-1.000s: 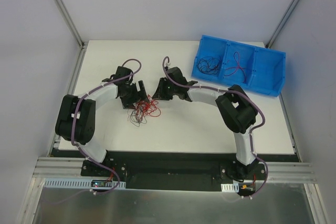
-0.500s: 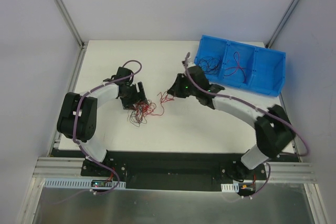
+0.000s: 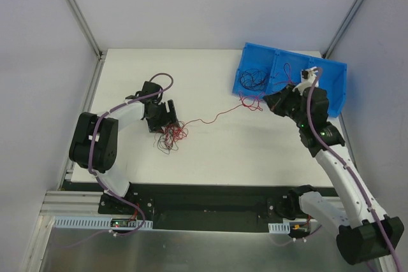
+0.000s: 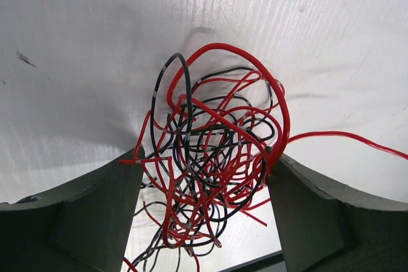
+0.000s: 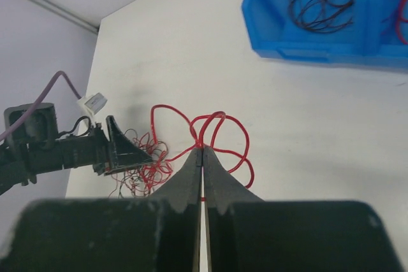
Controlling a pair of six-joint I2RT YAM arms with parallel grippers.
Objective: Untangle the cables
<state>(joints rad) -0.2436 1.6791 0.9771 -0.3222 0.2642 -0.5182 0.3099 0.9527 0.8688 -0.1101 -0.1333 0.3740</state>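
Here, at the left gripper (image 4: 204,164): jaws standing wide, one dark finger (image 4: 95,214) on either side of the cables (image 4: 210,157), outermost loops touching both fingertips. Cables in a loose knot of hair-thin red and black wire, lying on the white table (image 4: 95,30) directly between those fingers and just ahead of them.

Off the knot's far side, away from the left gripper: a single red strand (image 3: 210,119), stretched low across bare table toward the right gripper (image 5: 203,151).

At the right gripper: jaws closed flat together, pinching the red strand at the very tip; several slack red loops bunched just ahead of that tip, over the table.

Beyond and beside the right gripper: a blue bin (image 3: 328,90) with divided compartments, its near wall close to the gripper, contact not discernible. In the compartment nearest the gripper's tip, black wires (image 3: 254,79) in a loose coil. Contents of the next compartment partly hidden behind the right arm.
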